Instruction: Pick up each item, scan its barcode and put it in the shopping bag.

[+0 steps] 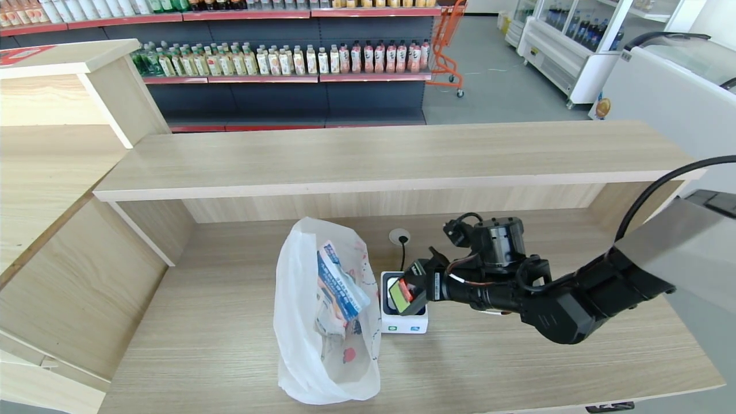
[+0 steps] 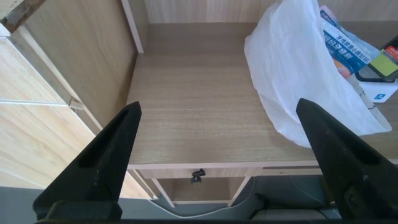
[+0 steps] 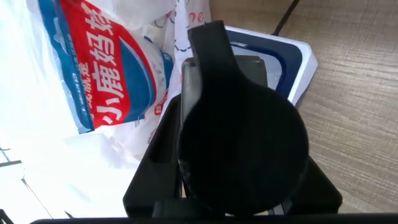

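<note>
The right gripper [image 1: 411, 291] pinches a small pack [image 1: 398, 294] over the scanner [image 1: 404, 325], just right of the bag [image 1: 296, 339], which already holds one packet [image 1: 340, 280]. The left gripper [image 2: 219, 111] hangs spread wide, near left. Scanning looks under way; bagging this pack remains.

The counter [image 1: 517, 368] is pale wood-grain board, matt and smooth. The bag [image 1: 299, 356] is thin white plastic film, half see-through and creased, with a slight sheen. The pack [image 1: 345, 282] inside it is glossy printed film. The scanner [image 1: 402, 326] is smooth white plastic with a dark glossy top. The right gripper [image 1: 409, 292] and left gripper [image 2: 219, 109] are matt black. The item [image 1: 398, 294] clamped in the right one looks glossy.
</note>
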Available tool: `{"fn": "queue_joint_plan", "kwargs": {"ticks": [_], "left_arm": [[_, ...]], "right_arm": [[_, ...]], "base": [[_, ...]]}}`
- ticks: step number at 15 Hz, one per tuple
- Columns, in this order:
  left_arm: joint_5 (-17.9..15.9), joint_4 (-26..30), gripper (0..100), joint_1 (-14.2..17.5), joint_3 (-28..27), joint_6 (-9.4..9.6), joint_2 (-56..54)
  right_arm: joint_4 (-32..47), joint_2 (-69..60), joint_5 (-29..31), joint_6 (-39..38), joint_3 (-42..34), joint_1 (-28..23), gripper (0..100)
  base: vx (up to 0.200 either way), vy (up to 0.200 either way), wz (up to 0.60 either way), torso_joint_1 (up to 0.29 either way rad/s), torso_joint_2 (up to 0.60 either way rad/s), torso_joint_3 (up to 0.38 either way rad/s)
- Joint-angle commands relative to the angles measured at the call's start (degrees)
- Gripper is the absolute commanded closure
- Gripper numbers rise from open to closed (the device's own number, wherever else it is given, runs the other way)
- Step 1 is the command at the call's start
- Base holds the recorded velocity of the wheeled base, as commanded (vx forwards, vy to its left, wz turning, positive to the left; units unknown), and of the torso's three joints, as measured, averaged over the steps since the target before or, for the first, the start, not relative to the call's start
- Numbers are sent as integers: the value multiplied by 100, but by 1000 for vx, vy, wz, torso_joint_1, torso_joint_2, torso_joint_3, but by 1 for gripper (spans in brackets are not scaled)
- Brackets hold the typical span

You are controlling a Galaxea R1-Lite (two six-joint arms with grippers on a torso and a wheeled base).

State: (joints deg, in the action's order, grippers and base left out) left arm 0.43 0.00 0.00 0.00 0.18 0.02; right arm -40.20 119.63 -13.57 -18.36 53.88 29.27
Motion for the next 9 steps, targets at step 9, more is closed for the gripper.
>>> {"fn": "queue_joint_plan", "kwargs": {"ticks": [9], "left_arm": [[1, 0, 0, 0, 0, 8, -2]], "right_arm": [[-523, -2084, 276, 1221, -1846, -308, 100]], "base": [[0, 0, 0, 0, 0, 0]]}}
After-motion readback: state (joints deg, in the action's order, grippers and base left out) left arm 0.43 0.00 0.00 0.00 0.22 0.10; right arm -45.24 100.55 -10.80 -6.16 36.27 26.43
